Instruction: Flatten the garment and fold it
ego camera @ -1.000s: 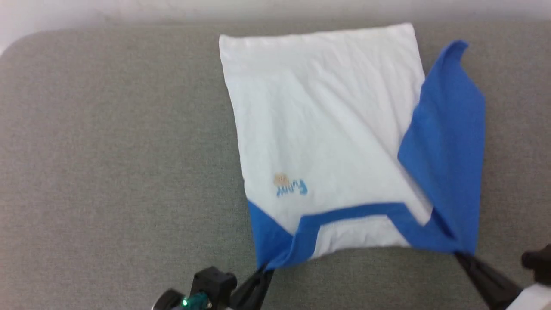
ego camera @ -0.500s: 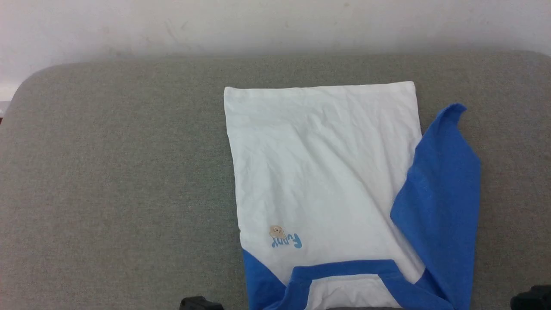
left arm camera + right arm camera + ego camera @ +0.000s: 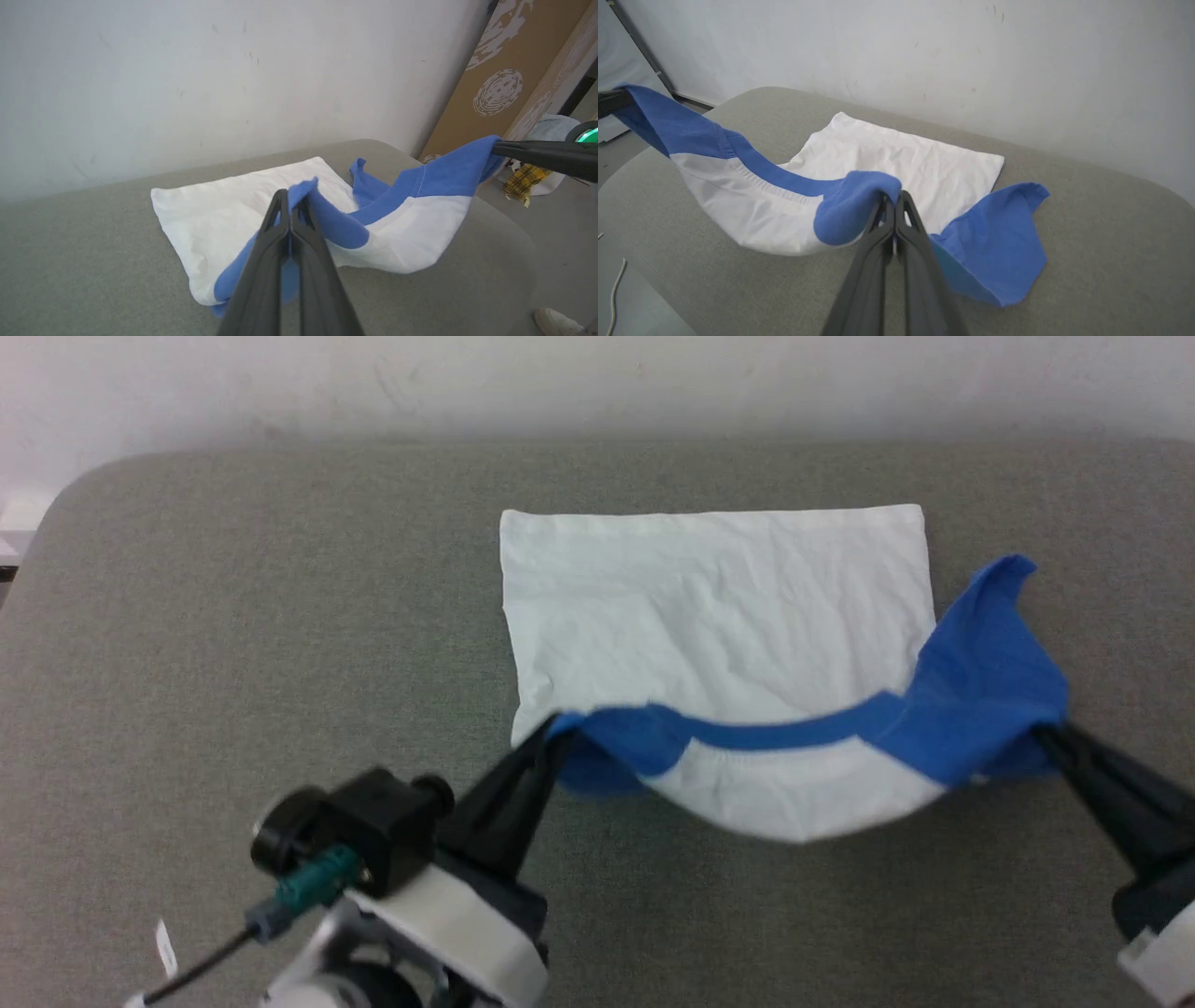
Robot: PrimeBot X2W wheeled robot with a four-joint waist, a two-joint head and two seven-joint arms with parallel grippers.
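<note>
the garment point(image 3: 719, 607), thin crinkled white cloth with blue shoulders, lies on the grey woven table point(image 3: 233, 616). its near edge sags in the air between the left end effector point(image 3: 548, 735) and right end effector point(image 3: 1043, 733), each pinched tight on a blue shoulder. a scuffed white wall point(image 3: 560, 383) stands behind.

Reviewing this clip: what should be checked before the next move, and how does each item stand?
1. Left gripper shut on the garment's near blue corner: ok.
2. Right gripper shut on the other blue corner: ok.
3. Lifted edge taut between them: not ok, it sags.
4. Blue sleeve tucked in: not ok, it sticks out to the right.
5. Far hem flat on the grey surface: ok.
</note>
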